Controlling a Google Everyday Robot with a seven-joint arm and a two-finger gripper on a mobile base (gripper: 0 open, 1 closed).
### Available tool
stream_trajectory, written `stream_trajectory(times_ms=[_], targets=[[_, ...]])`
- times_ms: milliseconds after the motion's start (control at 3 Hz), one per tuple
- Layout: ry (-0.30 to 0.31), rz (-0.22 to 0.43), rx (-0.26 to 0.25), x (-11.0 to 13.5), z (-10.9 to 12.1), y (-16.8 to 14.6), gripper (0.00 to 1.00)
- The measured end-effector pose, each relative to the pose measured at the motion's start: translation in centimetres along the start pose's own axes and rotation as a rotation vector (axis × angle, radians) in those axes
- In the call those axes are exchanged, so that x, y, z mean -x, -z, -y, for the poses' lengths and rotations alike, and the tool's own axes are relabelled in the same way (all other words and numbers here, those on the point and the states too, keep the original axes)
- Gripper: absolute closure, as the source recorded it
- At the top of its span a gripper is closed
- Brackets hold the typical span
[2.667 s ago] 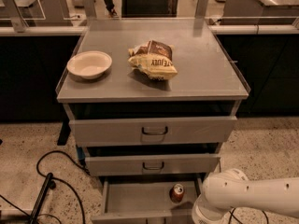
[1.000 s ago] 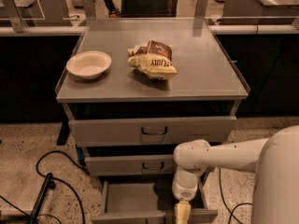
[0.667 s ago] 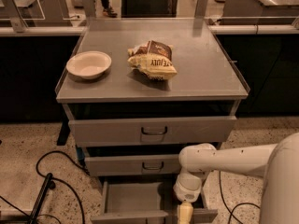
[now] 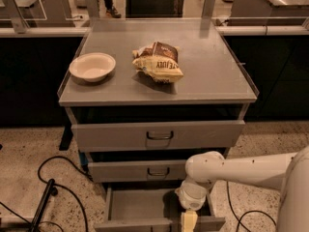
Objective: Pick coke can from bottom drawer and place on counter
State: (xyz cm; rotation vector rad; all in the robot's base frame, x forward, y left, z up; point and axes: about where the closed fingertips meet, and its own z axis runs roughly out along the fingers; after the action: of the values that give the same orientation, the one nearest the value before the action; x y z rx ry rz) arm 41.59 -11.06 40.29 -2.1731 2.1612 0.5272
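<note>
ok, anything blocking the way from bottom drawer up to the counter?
Nothing visible blocks it. The gripper is down over the front of the open grey bottom drawer; the coke can itself is out of sight. On the grey metal counter, a white bowl sits left and a yellow-brown chip bag centre.

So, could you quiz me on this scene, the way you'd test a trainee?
1. Name the two things lying on the flat grey metal counter.
2. True or false: the lowest grey metal drawer is pulled open.
3. Where is the robot's claw?
A. resting on the counter
B. down at the front of the open lowest drawer
C. out of view

Key:
1. The round white bowl and the yellow-brown chip bag.
2. True.
3. B.
</note>
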Motion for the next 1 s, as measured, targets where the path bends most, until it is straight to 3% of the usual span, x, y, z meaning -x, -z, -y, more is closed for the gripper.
stream_trajectory(times_ms=[333,667,1000], targets=[[0.062,-0.038,-0.064,0.4,0.3,0.3,0.00],[0.195,-0.110,-0.209,3.0,0.8,2.1,0.00],[0.222,-0.126,-0.256,2.7,0.0,2.1,0.00]])
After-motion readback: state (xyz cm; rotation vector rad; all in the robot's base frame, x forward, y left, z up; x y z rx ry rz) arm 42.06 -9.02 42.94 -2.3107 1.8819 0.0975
